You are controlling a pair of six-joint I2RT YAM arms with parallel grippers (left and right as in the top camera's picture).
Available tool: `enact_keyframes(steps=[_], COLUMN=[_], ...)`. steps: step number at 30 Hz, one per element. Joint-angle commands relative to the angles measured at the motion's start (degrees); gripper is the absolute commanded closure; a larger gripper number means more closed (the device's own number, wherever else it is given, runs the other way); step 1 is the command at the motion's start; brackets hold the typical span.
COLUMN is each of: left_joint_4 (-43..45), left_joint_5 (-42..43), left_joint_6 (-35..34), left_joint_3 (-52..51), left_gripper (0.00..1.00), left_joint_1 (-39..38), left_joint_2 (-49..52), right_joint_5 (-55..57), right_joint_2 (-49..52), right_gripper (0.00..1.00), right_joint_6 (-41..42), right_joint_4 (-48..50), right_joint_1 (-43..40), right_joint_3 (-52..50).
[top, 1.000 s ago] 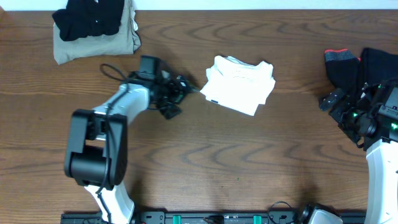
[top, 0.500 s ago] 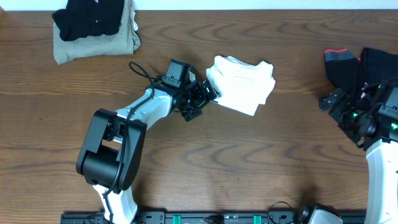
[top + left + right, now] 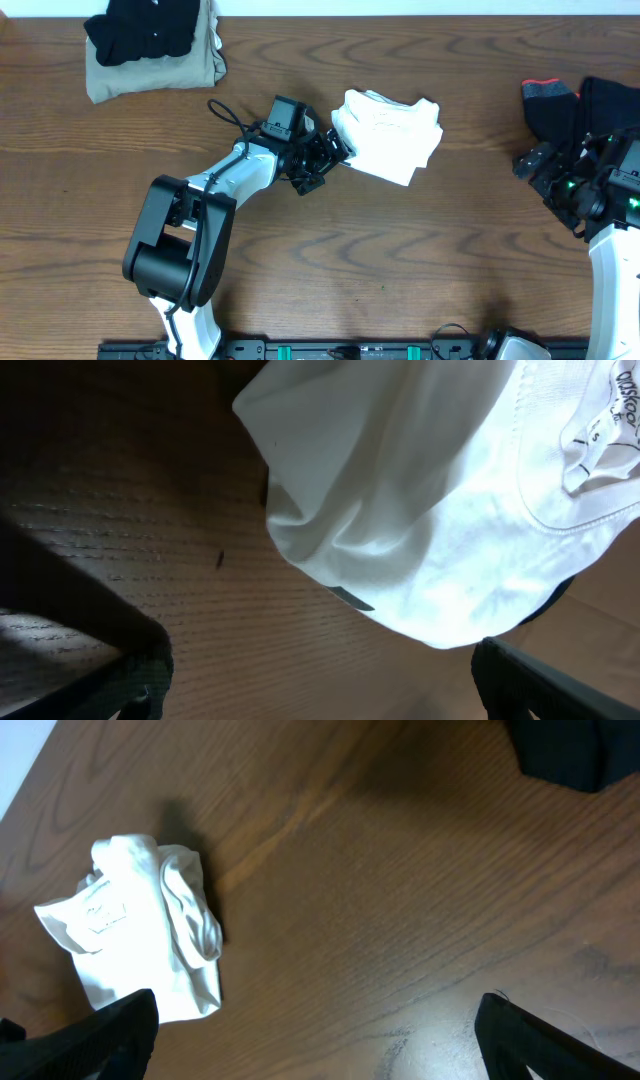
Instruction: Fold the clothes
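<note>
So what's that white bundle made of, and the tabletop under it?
The white bundle: thin matte fabric, probably cotton knit; soft creases, stitched collar, sewn label. The tabletop: brown wood or wood-look laminate; grain lines show, slight sheen.

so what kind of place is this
Probably a robotics lab bench rather than a home: two robot arms, the left arm and right arm, stand at a wood-grain table, with a folded white shirt and a black and khaki garment stack laid out.

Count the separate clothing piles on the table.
3: black-on-khaki stack in the far left corner, white shirt at centre, black pile at the right edge, partly hidden by the right arm.
</note>
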Motion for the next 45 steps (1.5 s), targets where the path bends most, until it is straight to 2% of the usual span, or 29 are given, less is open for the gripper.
enact_keyframes(steps=[1, 8, 13, 21, 26, 45], left_joint_4=[-2.01, -4.02, -3.54, 4.0, 6.86, 6.95], left_joint_5=[-2.6, -1.88, 0.24, 0.59, -1.64, -5.44], left_joint_6=[1.16, 3.32, 2.21, 0.09, -3.39, -4.22], left_joint_3=[-1.42, -1.42, -1.42, -1.42, -1.42, -1.42], left_gripper=[0.02, 0.02, 0.02, 0.02, 0.02, 0.02], left_joint_1=[-0.35, -0.39, -1.18, -6.95, -7.98, -7.3], left_joint_2=[0.98, 0.98, 0.96, 0.96, 0.96, 0.98], right_joint_5=[0.17, 0.17, 0.17, 0.17, 0.17, 0.17], right_joint_2=[0.02, 0.02, 0.02, 0.02, 0.02, 0.02], right_gripper=[0.01, 0.01, 0.01, 0.01, 0.01, 0.01], right_joint_6=[-0.61, -0.61, -0.61, -0.61, -0.61, -0.61], right_joint_4=[-0.07, -0.07, -0.07, -0.07, -0.07, -0.07], right_joint_1=[-0.63, -0.63, -0.63, -0.63, -0.63, -0.63], right_joint_3=[0.5, 0.5, 0.5, 0.5, 0.5, 0.5])
